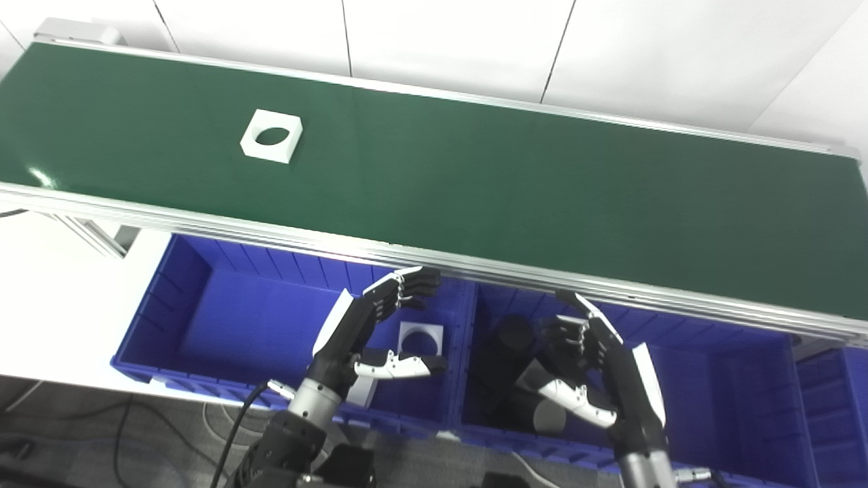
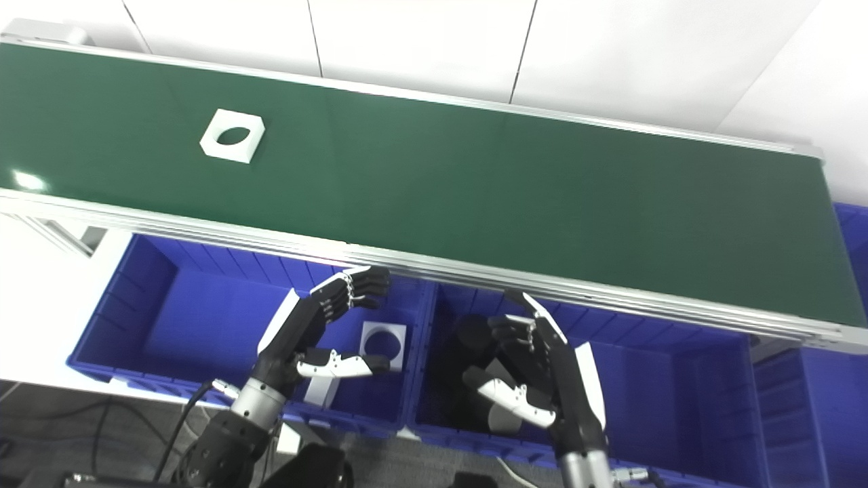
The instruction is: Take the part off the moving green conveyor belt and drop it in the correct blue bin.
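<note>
A white square part with a round hole (image 1: 271,135) lies flat on the green conveyor belt (image 1: 475,176), toward its left end. Below the belt's near rail, my left hand (image 1: 373,332) hovers open over the left blue bin (image 1: 169,325), fingers curled apart and holding nothing. A similar white holed part (image 1: 420,337) lies in that bin just right of the hand. Over the middle blue bin (image 1: 719,379), my right hand (image 1: 597,366) is open and empty too, with dark cylinders (image 1: 505,352) under and beside it.
Another blue bin (image 1: 834,407) shows at the far right edge. An aluminium rail (image 1: 475,261) runs along the belt's near side above the bins. A white table surface (image 1: 61,285) lies left of the bins, and cables trail on the grey floor (image 1: 135,434).
</note>
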Tool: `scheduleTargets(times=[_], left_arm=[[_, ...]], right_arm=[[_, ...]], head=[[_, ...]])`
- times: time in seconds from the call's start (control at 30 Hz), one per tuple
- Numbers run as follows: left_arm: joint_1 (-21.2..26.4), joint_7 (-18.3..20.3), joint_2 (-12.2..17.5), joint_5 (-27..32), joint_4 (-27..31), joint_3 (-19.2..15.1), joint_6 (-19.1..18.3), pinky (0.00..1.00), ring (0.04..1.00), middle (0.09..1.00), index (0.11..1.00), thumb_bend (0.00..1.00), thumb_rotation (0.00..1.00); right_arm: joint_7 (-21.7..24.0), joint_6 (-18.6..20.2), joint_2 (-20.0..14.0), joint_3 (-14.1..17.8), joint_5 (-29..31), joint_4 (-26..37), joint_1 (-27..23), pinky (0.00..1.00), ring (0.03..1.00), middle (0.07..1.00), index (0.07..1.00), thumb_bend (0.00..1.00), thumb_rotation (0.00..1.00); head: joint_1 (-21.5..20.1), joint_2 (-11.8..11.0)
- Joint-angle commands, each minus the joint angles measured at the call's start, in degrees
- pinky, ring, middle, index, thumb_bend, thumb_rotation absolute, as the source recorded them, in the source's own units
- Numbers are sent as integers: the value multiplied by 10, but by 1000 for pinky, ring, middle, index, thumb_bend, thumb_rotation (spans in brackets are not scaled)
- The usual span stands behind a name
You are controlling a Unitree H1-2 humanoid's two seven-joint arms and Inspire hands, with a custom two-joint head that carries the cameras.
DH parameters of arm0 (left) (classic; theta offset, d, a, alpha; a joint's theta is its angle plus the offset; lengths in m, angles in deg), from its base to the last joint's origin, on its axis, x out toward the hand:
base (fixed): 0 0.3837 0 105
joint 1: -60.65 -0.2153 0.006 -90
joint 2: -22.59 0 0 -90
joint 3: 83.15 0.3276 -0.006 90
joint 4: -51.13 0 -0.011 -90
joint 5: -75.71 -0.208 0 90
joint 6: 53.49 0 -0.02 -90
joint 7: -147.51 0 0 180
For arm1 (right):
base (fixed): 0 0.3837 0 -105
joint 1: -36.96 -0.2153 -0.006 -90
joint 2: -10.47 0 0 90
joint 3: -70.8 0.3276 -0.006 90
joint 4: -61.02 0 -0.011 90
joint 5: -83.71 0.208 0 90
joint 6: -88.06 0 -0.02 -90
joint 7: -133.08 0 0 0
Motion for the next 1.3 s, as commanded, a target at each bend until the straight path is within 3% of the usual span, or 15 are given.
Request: scheduleTargets(times=[0.0,0.2,0.7,1.03,1.27], left_arm=[[3,-8,0,0,7,5,24,711,756,777,777,812,243],[6,-18,3,2,-4,13,24,716,758,773,775,813,239],[22,-42,20,21,-37,35,24,699,736,763,761,830,212],[28,-18,26,55,4,19,24,671,725,752,746,848,211],[72,-6,60,47,73,-7,24,693,741,754,756,850,276]], right_arm=[[-3,-46,1,3,8,2,-2,597,664,679,846,749,427],[-4,-64,1,6,5,-14,-3,591,661,676,848,746,425],[-9,-102,4,6,0,-71,-16,572,638,666,843,748,390],[-11,-106,11,7,-1,-94,-32,553,633,659,831,763,365],[-14,-108,15,7,-5,-110,-46,571,640,653,827,768,349]], head=[[1,-3],[3,-17],[2,-86],[-3,-94],[-9,-95]])
